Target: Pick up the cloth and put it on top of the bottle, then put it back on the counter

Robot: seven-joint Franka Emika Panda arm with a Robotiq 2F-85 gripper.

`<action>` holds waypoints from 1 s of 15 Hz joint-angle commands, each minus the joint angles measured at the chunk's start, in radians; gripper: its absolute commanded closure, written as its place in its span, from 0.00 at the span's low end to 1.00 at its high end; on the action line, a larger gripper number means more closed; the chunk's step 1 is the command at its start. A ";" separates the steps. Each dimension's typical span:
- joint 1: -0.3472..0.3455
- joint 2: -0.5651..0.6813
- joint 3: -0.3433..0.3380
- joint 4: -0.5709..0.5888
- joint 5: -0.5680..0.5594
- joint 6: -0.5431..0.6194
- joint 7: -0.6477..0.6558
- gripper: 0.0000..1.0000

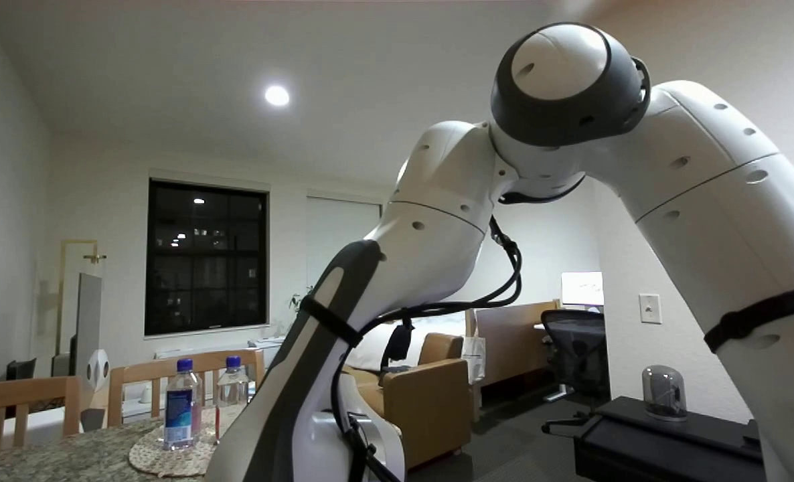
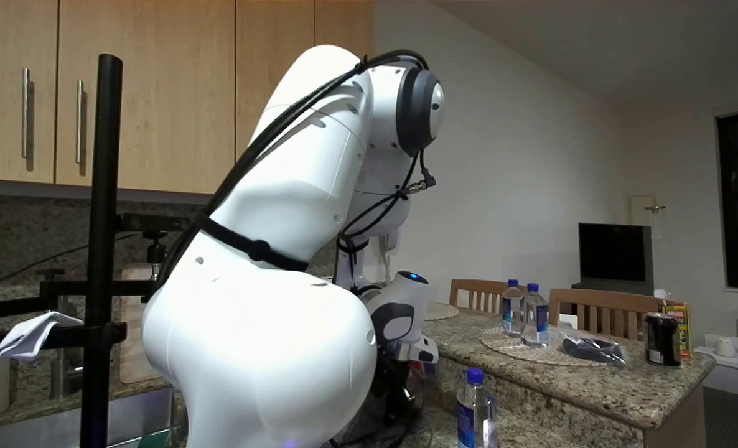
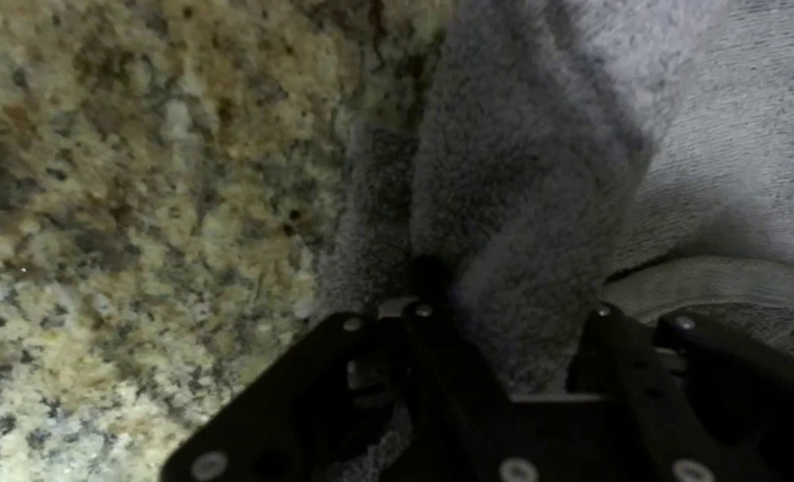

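Wrist view: one claw [image 3: 514, 309], cloth [image 3: 531, 194] between two fingers [image 3: 454, 381]; exterior view: three bottles [image 2: 536, 318].

Easiest lane in the wrist view is the left side: bare bench [image 3: 136, 201] just beside the tool [image 3: 512, 321]. Most of the rest is cloth [image 3: 531, 154], under the tool and between its parted jaws. In an exterior view, watch the lone bottle [image 2: 476, 414]; you can't tell how much room is between it and the arm [image 2: 319, 168]. Behind it the raised bench [image 2: 593, 382] blocks anything low. Up there, two bottles [image 2: 536, 320], a plastic packet [image 2: 593, 350], a dark can [image 2: 662, 339] and a yellow box [image 2: 682, 320] are in your way, but you've got a bare strip along the front edge. Black post [image 2: 102, 249] left of the arm.
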 commanded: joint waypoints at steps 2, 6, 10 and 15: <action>0.040 -0.053 -0.003 -0.017 -0.081 0.013 0.064 0.91; 0.058 -0.088 -0.019 0.030 -0.149 -0.075 0.096 0.90; 0.052 -0.093 -0.047 0.143 -0.155 -0.277 0.098 0.89; 0.066 -0.084 -0.143 0.316 -0.225 -0.551 0.146 0.90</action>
